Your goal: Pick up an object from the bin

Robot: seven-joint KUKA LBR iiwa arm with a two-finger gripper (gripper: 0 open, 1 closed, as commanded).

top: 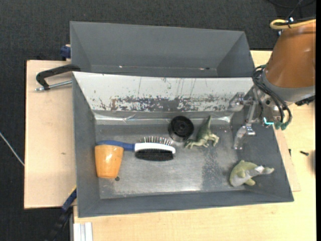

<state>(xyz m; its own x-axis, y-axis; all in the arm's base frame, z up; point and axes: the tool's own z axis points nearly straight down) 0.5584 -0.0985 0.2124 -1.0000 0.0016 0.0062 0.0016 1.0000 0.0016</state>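
Counting five loose things in the bin (150, 46): one orange cup (108, 160) at left, one black-bristled brush (154, 149) with its blue handle reaching the cup, one black round cap (181, 126) at the back, two greenish toy animals. Gripper (241, 137) hangs at right, between the darker toy (203, 137) beside the cap and the paler toy (247, 173) near the front-right corner. Jaw state: can't tell.
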